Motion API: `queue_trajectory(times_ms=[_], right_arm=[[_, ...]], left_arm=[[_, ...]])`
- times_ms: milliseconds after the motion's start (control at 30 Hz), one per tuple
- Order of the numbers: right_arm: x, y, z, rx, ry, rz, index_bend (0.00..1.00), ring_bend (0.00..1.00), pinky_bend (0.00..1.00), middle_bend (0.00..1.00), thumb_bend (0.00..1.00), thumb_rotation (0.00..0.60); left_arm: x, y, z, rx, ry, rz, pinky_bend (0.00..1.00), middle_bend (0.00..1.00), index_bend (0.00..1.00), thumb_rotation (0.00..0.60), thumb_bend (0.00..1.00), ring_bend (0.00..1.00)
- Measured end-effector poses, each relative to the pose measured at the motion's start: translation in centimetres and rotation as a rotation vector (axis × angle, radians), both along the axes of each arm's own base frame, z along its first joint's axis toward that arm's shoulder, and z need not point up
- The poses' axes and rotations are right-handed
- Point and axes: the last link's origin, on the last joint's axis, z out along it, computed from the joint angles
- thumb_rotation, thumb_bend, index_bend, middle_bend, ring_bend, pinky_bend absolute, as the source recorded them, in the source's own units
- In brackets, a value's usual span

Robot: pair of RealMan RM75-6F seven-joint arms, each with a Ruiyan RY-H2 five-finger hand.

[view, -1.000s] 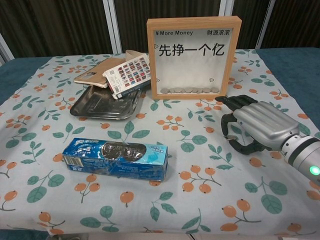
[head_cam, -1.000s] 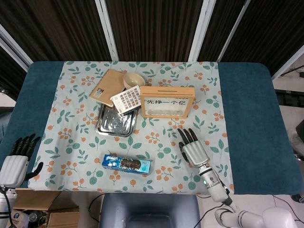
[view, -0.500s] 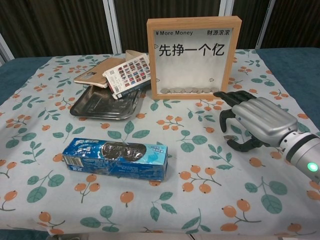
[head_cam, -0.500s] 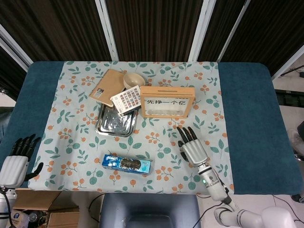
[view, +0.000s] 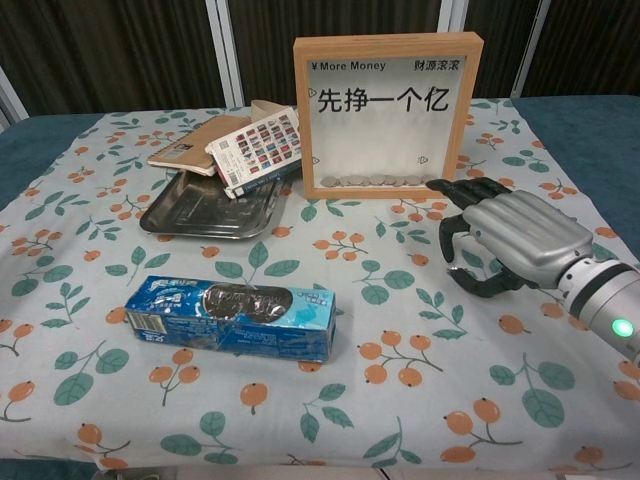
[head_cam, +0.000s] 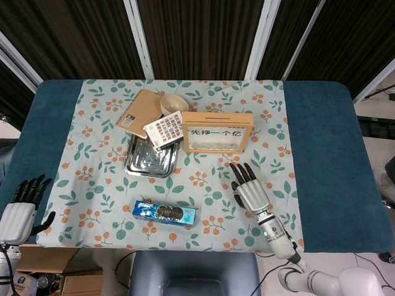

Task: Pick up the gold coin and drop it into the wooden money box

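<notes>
The wooden money box [head_cam: 216,131] stands upright mid-table, its glass front [view: 388,100] printed with black characters and a row of coins along its bottom. My right hand [head_cam: 249,190] hovers low over the cloth just in front of the box's right corner. In the chest view the right hand [view: 515,240] arches palm down, dark fingertips [view: 447,244] spread and touching or nearly touching the cloth. No gold coin shows plainly; the spot under the palm is in shadow. My left hand [head_cam: 20,213] hangs off the table's front-left corner, fingers apart, holding nothing.
A blue biscuit pack [view: 232,318] lies near the front edge. A steel tray [view: 205,209] sits left of the box, with a notebook [head_cam: 139,113], a colourful card pack [view: 257,147] and a bowl [head_cam: 174,105] behind it. A floral cloth [head_cam: 92,166] covers the table.
My right hand has barely moved, still near the box's front right corner. The left hand has stayed still at the table corner.
</notes>
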Motion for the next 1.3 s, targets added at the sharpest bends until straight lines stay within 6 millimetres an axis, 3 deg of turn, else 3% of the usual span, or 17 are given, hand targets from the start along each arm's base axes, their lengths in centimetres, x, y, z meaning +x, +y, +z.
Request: queue_trajectory(times_ms=[933,1167,1300], right_arm=[[0.1,-0.3,0.6,-0.024,-0.016,-0.006,0.73,0.0,0.0,0.09,0.61,0.6],[2.2,0.0,3.2,-0.072,-0.132,0.055,0.75,0.0,0.0,0.09,0.61,0.6],[4.7,0.2,6.4,-0.111,-0.235,0.115,0.75,0.0,0.0,0.09,0.62,0.6]], left_arm=[[-0.1,0.1,0.1,0.0,0.002,0.005,0.0,0.0,0.0,0.6,0.35,0.0],[0.0,0.0,0.2,0.007,-0.001,-0.004,0.0,0.0,0.0,0.6,0.35,0.0],[0.2,-0.1,0.2,0.009,-0.006,-0.011,0.0,0.0,0.0,0.6,0.35,0.0]])
